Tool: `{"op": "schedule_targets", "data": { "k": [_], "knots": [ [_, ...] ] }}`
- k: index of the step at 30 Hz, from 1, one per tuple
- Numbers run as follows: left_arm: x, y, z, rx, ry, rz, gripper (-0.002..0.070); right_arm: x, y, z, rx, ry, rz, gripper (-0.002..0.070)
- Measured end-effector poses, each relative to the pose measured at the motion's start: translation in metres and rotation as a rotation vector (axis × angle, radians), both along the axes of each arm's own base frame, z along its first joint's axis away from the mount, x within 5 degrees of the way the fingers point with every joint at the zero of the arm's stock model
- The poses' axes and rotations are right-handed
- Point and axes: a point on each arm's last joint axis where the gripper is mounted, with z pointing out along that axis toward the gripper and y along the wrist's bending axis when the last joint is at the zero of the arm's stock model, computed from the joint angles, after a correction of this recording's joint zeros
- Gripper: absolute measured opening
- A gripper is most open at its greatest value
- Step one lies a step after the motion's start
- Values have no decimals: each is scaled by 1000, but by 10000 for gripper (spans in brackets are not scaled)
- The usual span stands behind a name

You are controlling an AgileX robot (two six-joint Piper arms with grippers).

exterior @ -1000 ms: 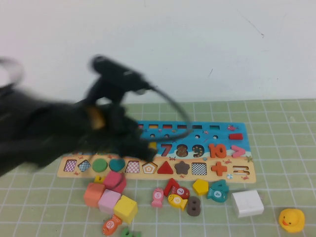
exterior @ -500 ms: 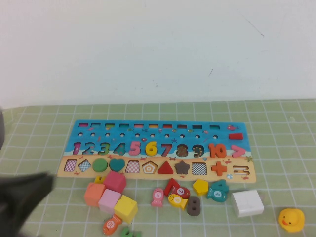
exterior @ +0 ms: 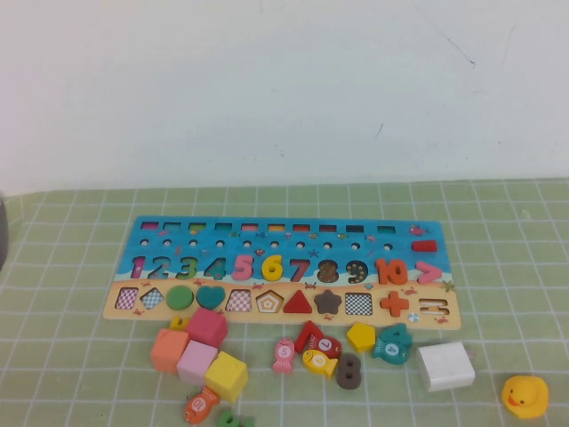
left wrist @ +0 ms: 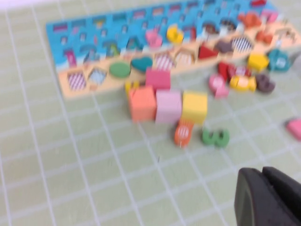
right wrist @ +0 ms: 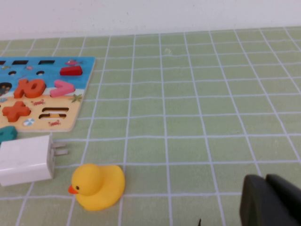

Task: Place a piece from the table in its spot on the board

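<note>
Both pincers point(left wrist: 268, 197) point(right wrist: 273, 200) edge-cropped, jaws hidden.

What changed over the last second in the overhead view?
The left arm, which was over the board, pulled back off the left edge; the left gripper now hangs over the mat. The yellow 6 now shows seated in its slot. The loose pieces, duck and right gripper stayed put.
</note>
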Motion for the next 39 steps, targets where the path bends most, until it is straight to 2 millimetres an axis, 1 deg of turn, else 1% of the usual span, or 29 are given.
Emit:
{"op": "schedule_targets", "data": {
  "k": [5,8,11,13,15,20,24,27,33,35,37,39],
  "knots": [
    [-4,1,-5,1,65,4,-1,0,0,0,0,0,0,-1],
    [-4,1,-17,26,109,5,-1,0,0,0,0,0,0,-1],
    [-3,0,-32,54,160,17,-1,0,0,0,0,0,0,-1],
    [-1,0,-37,51,159,30,-1,0,0,0,0,0,0,-1],
    [5,-2,-39,43,101,34,-1,0,0,0,0,0,0,-1],
    [19,-6,-52,44,-161,-13,-1,0,0,0,0,0,0,-1],
    [22,-7,-75,62,-285,-18,-1,0,0,0,0,0,0,-1],
    [23,-5,-90,41,-347,39,-1,0,0,0,0,0,0,-1],
    [23,7,-113,18,-517,238,-1,0,0,0,0,0,0,-1],
    [20,10,-116,21,-552,285,-1,0,0,0,0,0,0,-1],
    [17,12,-116,21,-581,320,-1,0,0,0,0,0,0,-1],
    [16,14,-118,33,-557,350,-1,0,0,0,0,0,0,-1]
  ]
}}
